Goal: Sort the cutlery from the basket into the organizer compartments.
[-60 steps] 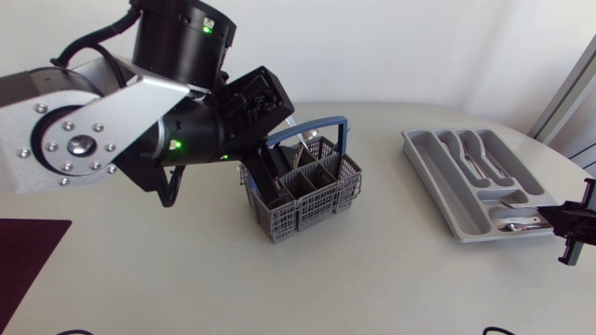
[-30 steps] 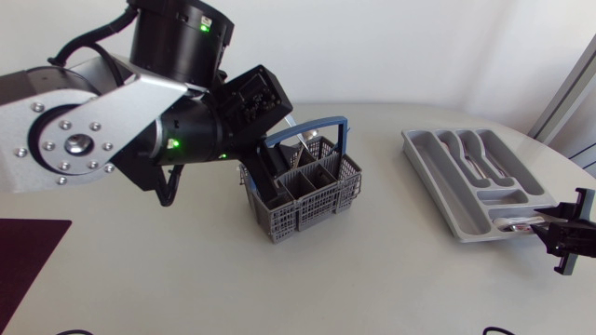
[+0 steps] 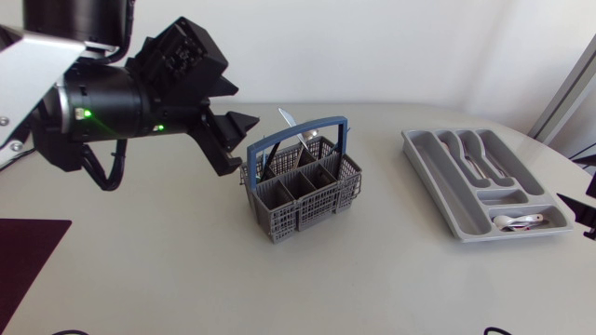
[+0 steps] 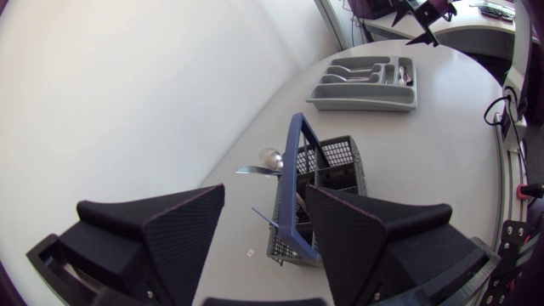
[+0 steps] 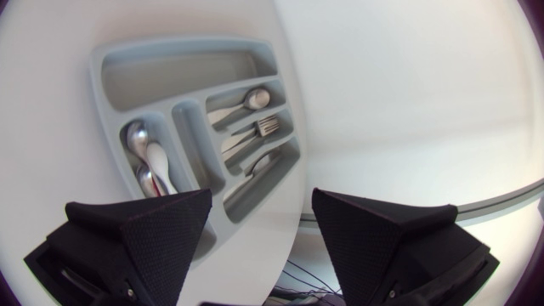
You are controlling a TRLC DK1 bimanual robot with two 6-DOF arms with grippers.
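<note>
- The basket (image 3: pixel 298 216) stands mid-surface (image 3: pixel 168 270). The cutlery (image 3: pixel 305 138) left in it sits in the rear compartments, its long axes near upright and leaning past the blue handle (image 3: pixel 321 122).
- The left end effector (image 3: pixel 235 132) hangs just beside the basket, on the side away from the organizer (image 3: pixel 430 186). Its fingers are apart and empty, and the basket lies straight ahead of them.
- The right end effector (image 5: pixel 262 197), also spread and empty, hovers by the organizer, well apart from the basket.
- The left arm is nearer, so the pick is likely its job, probably coming down along the stems.
</note>
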